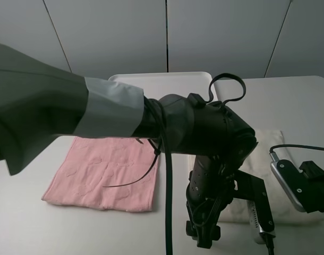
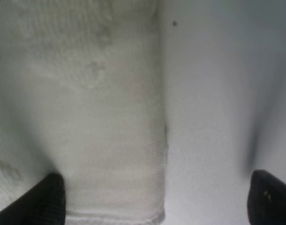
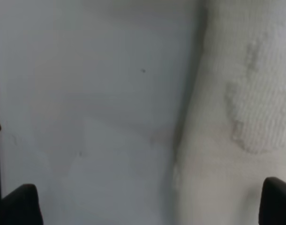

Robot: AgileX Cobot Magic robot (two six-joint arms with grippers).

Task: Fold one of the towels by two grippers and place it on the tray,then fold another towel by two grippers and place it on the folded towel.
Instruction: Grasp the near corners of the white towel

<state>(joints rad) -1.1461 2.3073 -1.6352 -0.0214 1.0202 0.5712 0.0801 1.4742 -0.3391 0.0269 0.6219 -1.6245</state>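
- The cream towel [image 1: 265, 143] lies flat on the desk [image 1: 289, 101], on the right of the high view. It is nearer the camera than the tray [image 1: 151, 79] and apart from it. Much of it is hidden by the left arm [image 1: 194, 127], which reaches across the middle to get at it.
- The left gripper [image 2: 154, 201] hangs low over one side edge of that towel, near a corner. Its jaws are spread wide and hold nothing, with one fingertip over cloth and the other over bare desk. I judge that it straddles the hem so that closing would pinch the edge.
- The right gripper [image 3: 147, 206] mirrors this at the opposite edge: jaws wide apart and empty, one tip over towel, one over desk. Grips on both edges would let the arms lift and fold the cloth evenly, so this looks like the approach to the first grasp.
- The pink towel [image 1: 106, 170] lies spread flat on the left of the desk, untouched, and the part of the tray in view is bare. The task seems barely begun.
- The cream towel looks soft and thick: off-white terry with a fine grain, a stitched hem and faint raised patches of embossed pattern. It appears unfolded, though the arm hides too much of it to be sure.
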